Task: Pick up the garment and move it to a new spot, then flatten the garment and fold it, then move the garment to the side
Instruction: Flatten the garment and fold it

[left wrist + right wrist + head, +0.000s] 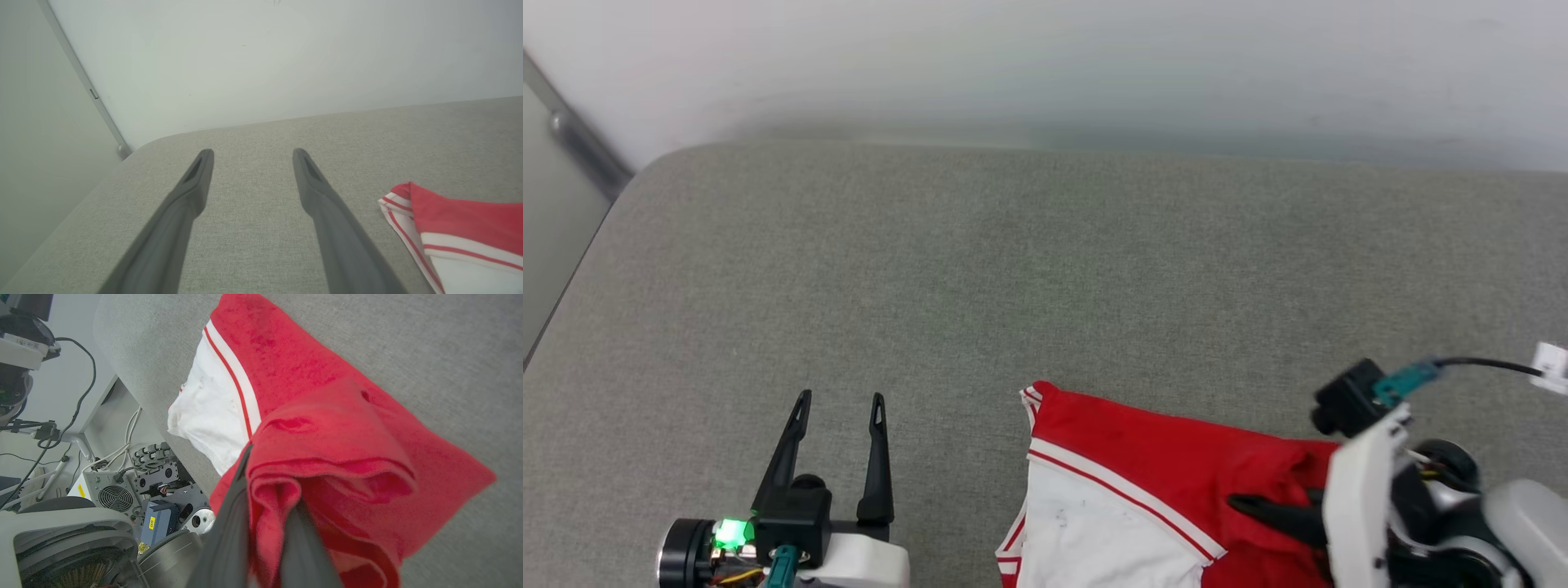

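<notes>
Head view: garment (pixel 1160 457) at near edge, right gripper (pixel 1250 508) clamped on it

The garment lies crumpled on the grey cushioned surface (pixel 1013 269), at its near edge toward the right. Red cloth is uppermost, and a white sleeve (pixel 1086 531) with striped trim is on its left side. The right gripper is clenched on a fold of the red cloth. The left gripper (pixel 841 398) stands released, fingers spread over bare cushion by the same edge, apart from the garment.

garment (pixel 1160 457): soft matt cloth | work surface (pixel 1013 269): coarse woven fabric, matt | left hand (pixel 252 152): smooth matt plastic
</notes>
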Tool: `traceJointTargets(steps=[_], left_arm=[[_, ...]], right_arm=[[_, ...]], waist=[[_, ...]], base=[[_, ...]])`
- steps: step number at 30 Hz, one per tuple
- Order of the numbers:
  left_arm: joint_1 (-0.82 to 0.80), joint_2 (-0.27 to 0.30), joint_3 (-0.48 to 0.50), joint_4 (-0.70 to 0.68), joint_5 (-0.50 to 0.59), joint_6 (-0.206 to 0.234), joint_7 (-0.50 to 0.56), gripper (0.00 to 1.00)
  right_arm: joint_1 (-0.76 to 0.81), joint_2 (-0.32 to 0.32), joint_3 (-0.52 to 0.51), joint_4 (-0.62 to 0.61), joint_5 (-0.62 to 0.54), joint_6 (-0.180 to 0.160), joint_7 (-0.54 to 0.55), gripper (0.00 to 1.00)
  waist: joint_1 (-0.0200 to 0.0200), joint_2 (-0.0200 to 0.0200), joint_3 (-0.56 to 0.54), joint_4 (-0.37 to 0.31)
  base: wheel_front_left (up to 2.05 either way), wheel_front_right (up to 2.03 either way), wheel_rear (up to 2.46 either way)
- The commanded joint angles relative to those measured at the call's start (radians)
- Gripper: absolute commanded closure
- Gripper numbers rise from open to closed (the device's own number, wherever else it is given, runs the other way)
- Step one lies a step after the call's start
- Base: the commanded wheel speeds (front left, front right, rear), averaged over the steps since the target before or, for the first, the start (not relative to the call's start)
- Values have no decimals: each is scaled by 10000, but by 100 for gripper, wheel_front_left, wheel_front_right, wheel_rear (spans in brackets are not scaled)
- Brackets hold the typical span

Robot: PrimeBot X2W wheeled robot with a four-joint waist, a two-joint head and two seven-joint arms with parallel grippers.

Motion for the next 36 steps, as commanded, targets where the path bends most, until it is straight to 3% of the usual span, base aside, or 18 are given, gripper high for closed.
traceJointTargets(steps=[1,13,20,21,22,23,30,33,36], left_arm=[[-175,-45,-4,5,55,-43,-21,0],[-692,-276,-216,128,44,-96,-21,0],[-895,-366,-267,195,12,-105,-23,0],[-891,-373,-268,216,10,-104,-21,0],[-863,-375,-258,233,9,-103,-21,0],[-809,-371,-247,260,3,-109,-21,0],[-312,-262,-123,344,-1,-127,-21,0],[-112,-226,-45,300,-14,-136,-21,0],[25,-196,-20,292,1,-153,-21,0]], right_arm=[[-449,286,292,146,-126,0,2,100],[-3132,2111,3078,2876,-1174,-2,-657,100],[-3807,2232,4469,4145,-1180,-2,-1216,100],[-3827,2192,4585,4169,-1058,-2,-1335,88],[-3898,2128,4682,4066,-978,-2,-1507,14],[-4019,2010,4722,3923,-922,-2,-1756,0],[-4053,551,4371,2325,-980,-2,-3780,0],[-3897,-64,3660,1978,-1560,-3,-4957,0],[-3418,-66,2468,2318,-2282,-2,-6398,0]], waist=[[-1,0,173,126],[-1,0,795,496],[-1,0,1009,621],[-1,0,990,621],[-1,0,950,612],[-1,0,891,596],[-1,0,162,238],[-1,0,-117,-40],[-1,0,-354,-273]], base=[[0,0,0],[0,0,0],[0,0,0],[0,0,0],[0,0,0],[0,0,0],[0,0,0],[0,0,0],[0,0,0]])
